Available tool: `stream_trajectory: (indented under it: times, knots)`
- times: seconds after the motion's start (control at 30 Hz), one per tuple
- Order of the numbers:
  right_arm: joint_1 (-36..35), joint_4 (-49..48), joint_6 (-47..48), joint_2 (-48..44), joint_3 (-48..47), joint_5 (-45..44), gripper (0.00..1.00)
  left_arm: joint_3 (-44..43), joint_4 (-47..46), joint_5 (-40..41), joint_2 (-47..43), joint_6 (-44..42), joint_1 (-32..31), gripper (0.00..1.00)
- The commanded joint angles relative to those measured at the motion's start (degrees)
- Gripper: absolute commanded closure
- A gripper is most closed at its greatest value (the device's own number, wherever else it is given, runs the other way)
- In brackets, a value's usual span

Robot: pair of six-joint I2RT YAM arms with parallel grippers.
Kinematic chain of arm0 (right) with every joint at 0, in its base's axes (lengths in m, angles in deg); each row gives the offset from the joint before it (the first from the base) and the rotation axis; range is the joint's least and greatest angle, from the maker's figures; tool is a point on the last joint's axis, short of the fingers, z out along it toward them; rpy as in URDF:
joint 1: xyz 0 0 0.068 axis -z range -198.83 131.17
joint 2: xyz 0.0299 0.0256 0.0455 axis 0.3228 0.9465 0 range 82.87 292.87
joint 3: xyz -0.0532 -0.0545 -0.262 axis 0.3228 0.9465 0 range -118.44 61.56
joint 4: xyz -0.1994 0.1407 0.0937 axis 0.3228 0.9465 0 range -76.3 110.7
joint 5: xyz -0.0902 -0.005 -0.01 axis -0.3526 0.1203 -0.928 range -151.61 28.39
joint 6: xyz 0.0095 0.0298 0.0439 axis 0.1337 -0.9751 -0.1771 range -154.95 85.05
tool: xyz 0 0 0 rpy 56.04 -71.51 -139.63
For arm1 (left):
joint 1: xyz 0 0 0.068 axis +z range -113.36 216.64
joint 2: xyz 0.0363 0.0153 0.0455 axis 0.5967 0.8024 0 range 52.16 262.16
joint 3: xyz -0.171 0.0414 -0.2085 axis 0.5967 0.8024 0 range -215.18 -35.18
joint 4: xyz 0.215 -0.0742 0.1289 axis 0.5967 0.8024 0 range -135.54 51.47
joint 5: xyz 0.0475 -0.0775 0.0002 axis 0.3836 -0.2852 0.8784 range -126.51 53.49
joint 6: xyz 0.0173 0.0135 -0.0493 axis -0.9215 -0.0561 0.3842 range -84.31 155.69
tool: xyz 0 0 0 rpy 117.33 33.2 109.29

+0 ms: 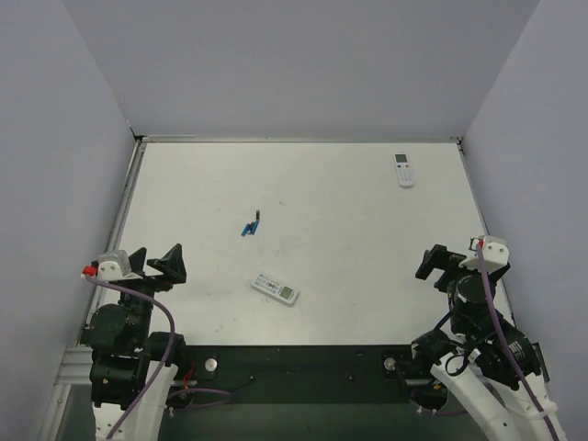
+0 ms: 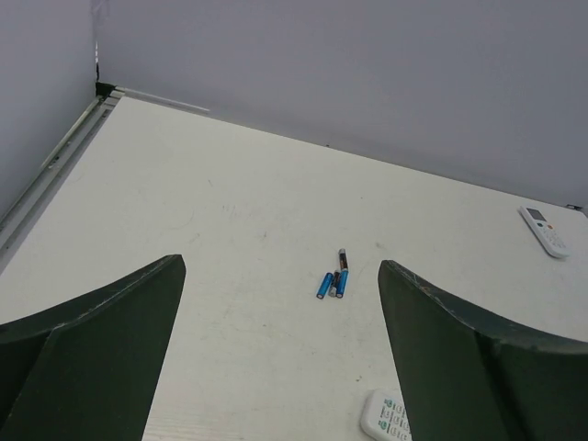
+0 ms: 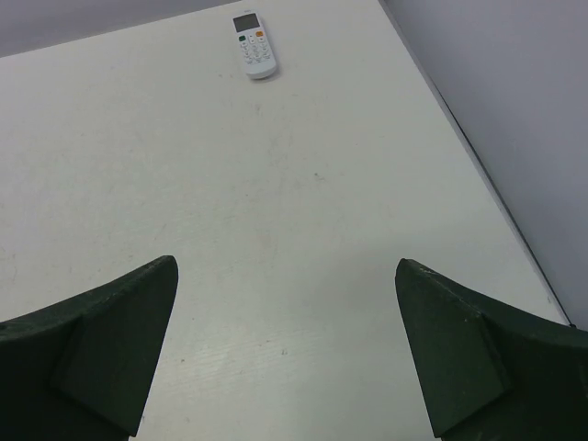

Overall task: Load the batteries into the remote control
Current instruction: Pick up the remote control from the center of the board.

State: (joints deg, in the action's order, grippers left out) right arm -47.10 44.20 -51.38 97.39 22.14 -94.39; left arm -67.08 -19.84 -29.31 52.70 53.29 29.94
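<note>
We see the left gripper (image 2: pixel 280 265) and right gripper (image 3: pixel 287 265) wide open, empty; blue and black batteries (image 1: pixel 250 226) lie near the tabletop (image 1: pixel 367 257) centre. The remote control (image 1: pixel 276 288) lies nearer the front edge.

The white table top (image 1: pixel 367 257) looks matt and smooth, faintly scuffed with grey marks. The four small blue and black cylindrical batteries (image 2: pixel 325 285) have a slight sheen. The slim white rectangular remote control (image 1: pixel 276 288) looks like smooth plastic. The left gripper (image 2: pixel 280 265) has dark green matt fingers (image 2: pixel 101 358), worn pale at the edges.
</note>
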Motion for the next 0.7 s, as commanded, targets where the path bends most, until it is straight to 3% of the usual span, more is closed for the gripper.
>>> stream_trajectory:
  times: [0.0,0.3,0.47,0.67]
  knots:
    - [-0.4,-1.1,-0.5,0.9,-0.7,0.3,0.00,-0.2,-2.0,0.0,-2.5,1.3,0.4,0.03]
    - [-0.5,0.2,-0.8,5.1,-3.5,5.3,0.00,-3.3,4.1,2.7,6.5,6.5,0.0,0.03]
    - [-0.5,1.8,-0.7,11.4,-6.1,17.5,0.00,-4.3,6.2,2.7,12.0,7.6,0.1,0.03]
    - [-0.6,3.7,-3.7,22.6,-8.8,26.1,0.00,-3.8,5.9,2.6,13.3,7.7,0.3,0.03]
